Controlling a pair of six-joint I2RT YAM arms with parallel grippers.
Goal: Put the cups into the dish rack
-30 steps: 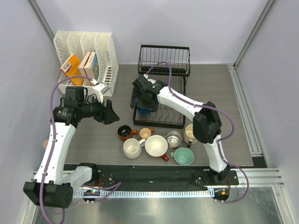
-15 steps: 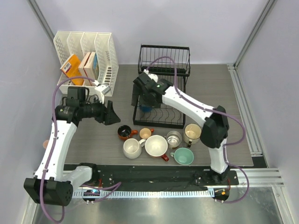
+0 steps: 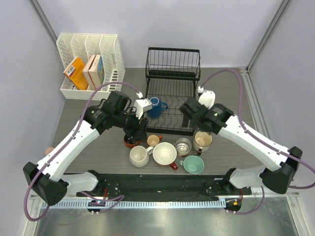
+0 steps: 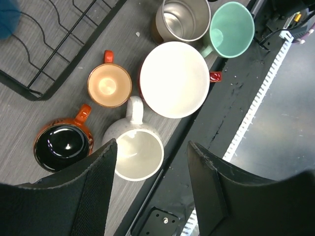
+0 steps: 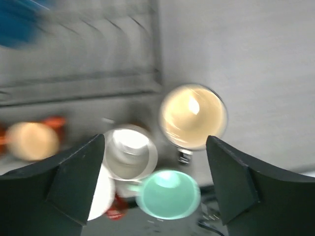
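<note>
My left gripper (image 4: 152, 147) hangs over the cluster of mugs on the grey wood-grain table (image 3: 106, 162). Its two black fingers (image 4: 96, 191) are spread well apart and hold nothing. Directly below the gap stands the white glazed mug (image 4: 138, 153). Next to that mug are the orange-handled mug with a glossy black inside (image 4: 63, 147), the small peach mug (image 4: 109, 86) and the wide red mug with a white inside (image 4: 173, 78). Beyond them stand the steel mug (image 4: 183, 18) and the teal mug (image 4: 231, 29).

My right gripper (image 5: 155, 142) hovers near the front right corner of the black wire two-tier dish rack (image 3: 173, 48), jaws wide and empty. Its wrist view is blurred, with the cream mug (image 5: 193, 115) below, between the fingers.

One cup, the blue mug (image 3: 155, 107), sits on the wavy lower tier of the rack, at its left side; I cannot tell whether it is upright. The other seven stand on the table just in front of the rack, and neither gripper holds one.
</note>
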